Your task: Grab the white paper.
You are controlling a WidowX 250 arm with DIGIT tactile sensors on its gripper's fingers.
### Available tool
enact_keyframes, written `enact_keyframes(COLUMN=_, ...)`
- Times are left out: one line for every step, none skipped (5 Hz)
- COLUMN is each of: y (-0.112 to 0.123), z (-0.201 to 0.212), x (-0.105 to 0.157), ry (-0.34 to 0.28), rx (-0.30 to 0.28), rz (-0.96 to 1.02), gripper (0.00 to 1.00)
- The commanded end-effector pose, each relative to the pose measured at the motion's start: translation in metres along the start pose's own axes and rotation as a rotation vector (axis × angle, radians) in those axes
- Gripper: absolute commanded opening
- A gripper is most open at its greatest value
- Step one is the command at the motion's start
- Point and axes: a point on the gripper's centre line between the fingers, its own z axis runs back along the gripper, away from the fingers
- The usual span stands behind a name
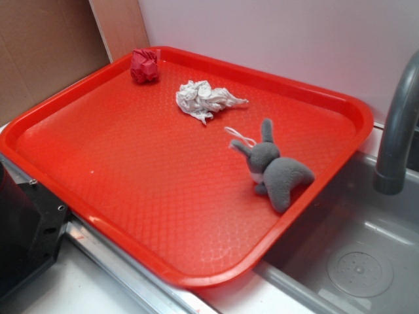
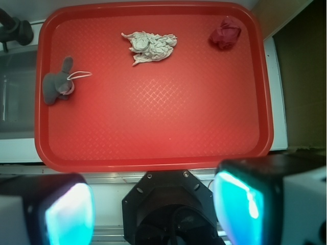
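White paper (image 2: 150,46) on red tray (image 2: 153,158), untouched.
Sits at the tray's far side, between red paper ball (image 2: 225,33) and grey plush bunny (image 2: 57,84), apart from both. Tool (image 2: 153,206) spread wide, empty, off the tray's near edge.

The tray (image 1: 163,216) was bright red with a fine diamond-textured pattern. The paper (image 1: 204,99) was white, the ball (image 1: 145,65) red, the bunny (image 1: 278,171) grey.
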Motion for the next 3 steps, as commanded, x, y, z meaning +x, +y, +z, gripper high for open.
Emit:
enact_keyframes(y=0.000, z=0.000, x=0.000, ry=0.000, rx=0.000, rz=0.000, gripper=1.00)
enact_keyframes(y=0.042, z=-0.054, x=0.046, ry=0.038, rx=0.048, rz=-0.055, gripper=1.00)
enact_keyframes(y=0.056, z=-0.105, x=0.099, ry=-0.024, rx=0.074, rz=-0.204, gripper=1.00)
